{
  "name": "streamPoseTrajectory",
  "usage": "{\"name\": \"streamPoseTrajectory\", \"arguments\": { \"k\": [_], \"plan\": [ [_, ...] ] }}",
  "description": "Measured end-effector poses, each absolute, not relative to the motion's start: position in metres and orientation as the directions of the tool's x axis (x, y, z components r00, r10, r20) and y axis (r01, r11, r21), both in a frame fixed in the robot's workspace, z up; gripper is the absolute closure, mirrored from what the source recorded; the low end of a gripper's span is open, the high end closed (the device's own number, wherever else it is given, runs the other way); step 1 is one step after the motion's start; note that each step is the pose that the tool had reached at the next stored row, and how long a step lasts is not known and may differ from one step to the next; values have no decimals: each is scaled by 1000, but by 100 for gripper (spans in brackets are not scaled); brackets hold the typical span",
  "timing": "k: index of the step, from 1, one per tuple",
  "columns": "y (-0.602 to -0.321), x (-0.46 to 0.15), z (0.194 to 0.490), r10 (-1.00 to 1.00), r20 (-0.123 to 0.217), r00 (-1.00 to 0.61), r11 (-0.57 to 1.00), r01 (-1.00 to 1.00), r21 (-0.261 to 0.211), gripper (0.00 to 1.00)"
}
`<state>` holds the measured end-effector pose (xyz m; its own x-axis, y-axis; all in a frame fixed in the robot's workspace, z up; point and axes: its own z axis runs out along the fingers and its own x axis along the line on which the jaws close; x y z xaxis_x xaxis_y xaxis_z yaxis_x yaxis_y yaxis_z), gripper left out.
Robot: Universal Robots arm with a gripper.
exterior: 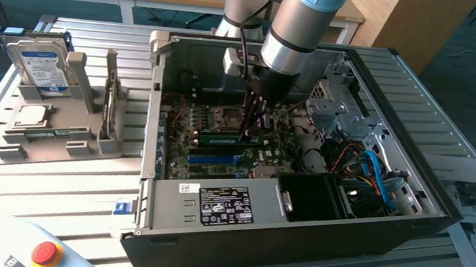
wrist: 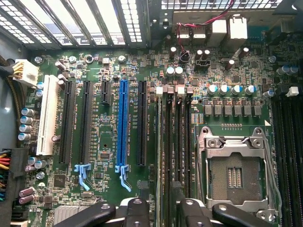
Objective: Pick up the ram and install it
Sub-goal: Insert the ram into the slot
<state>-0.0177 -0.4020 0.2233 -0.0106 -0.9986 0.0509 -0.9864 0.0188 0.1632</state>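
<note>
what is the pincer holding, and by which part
Cannot be told: the pincer is down at the ram, which stands slotted in the motherboard; a grip on its top edge isn't visible.

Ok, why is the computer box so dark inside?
Exterior view: daylight brightens the slatted table while the computer case walls shade its inside. Wrist view: the vent slots glare white, yet the motherboard is evenly lit.

Hand (wrist: 158,215) cut off by edge
</note>
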Motion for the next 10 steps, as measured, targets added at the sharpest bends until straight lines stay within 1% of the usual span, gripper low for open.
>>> {"name": "streamPoseTrajectory", "arguments": {
  "k": [5,6,7,10],
  "plan": [
    [-402,-18,223,-999,51,-11,19,-986,163,69],
    [-402,-18,238,-999,51,-11,19,-986,163,69],
    [-402,-19,238,-999,51,-12,19,-991,135,69],
    [-402,-19,238,-999,51,-12,19,-991,135,69]
  ]
}}
